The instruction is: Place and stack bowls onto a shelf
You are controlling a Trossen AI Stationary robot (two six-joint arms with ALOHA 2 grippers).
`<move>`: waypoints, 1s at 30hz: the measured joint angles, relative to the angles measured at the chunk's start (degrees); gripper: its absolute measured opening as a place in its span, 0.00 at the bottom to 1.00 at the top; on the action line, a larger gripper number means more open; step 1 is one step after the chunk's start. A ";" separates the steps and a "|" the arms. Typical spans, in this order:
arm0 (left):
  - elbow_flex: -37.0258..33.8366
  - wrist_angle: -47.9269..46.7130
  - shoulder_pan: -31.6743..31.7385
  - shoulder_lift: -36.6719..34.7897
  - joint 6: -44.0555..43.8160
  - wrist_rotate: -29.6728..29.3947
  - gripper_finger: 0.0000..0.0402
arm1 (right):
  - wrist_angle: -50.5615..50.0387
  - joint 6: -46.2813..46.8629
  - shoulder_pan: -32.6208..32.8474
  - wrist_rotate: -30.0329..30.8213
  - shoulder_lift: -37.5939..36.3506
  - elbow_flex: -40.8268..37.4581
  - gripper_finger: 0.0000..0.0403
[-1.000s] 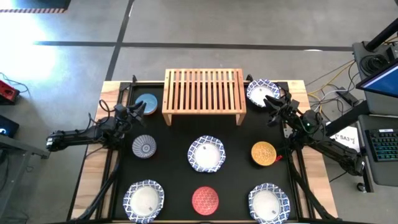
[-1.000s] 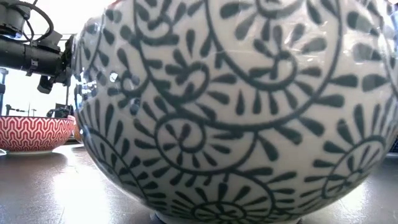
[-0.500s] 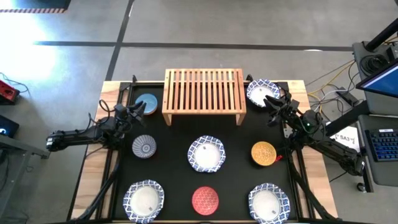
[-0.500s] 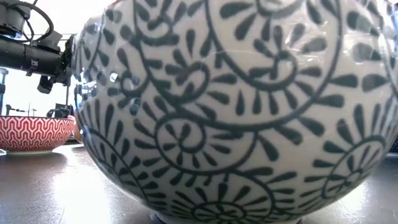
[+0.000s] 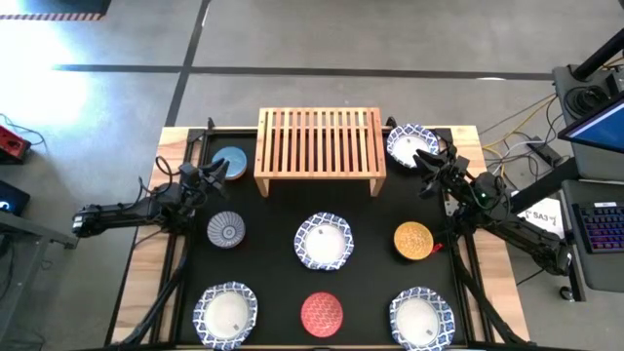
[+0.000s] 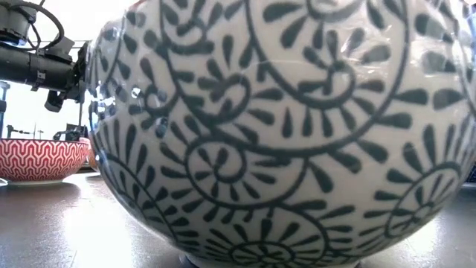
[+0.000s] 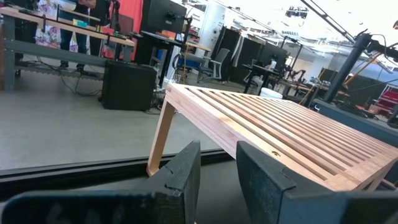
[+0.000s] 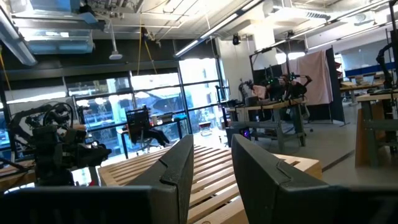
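Note:
The light-wood shelf (image 5: 319, 146) stands at the far middle of the black mat. Three wide white bowls with blue-patterned rims sit at the near left (image 5: 225, 314), near right (image 5: 421, 319) and centre (image 5: 324, 241), and another to the right of the shelf (image 5: 411, 144). The small blue bowl (image 5: 230, 161) sits left of the shelf, with the grey-blue (image 5: 226, 230), yellow (image 5: 413, 240) and red (image 5: 322, 314) bowls on the mat. My left gripper (image 5: 216, 174) hovers beside the blue bowl, fingers close together and empty (image 7: 217, 168). My right gripper (image 5: 429, 166) hovers by the far-right white bowl, likewise empty (image 8: 211, 168).
In the low view one white patterned bowl (image 6: 282, 134) fills nearly the whole picture, with the red bowl (image 6: 41, 160) to its left. The wooden table edge (image 5: 146, 244) borders the mat. Cables and a desk with a keyboard (image 5: 595, 224) lie to the right of the table.

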 joint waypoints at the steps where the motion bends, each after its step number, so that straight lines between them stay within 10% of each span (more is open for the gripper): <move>1: 0.02 0.00 0.00 0.01 -0.01 0.00 0.22 | 0.00 0.00 0.01 -0.01 0.00 0.01 0.24; 30: 0.00 3.16 0.04 -0.01 0.10 -0.44 0.22 | 0.01 0.00 0.01 -0.01 0.01 0.00 0.24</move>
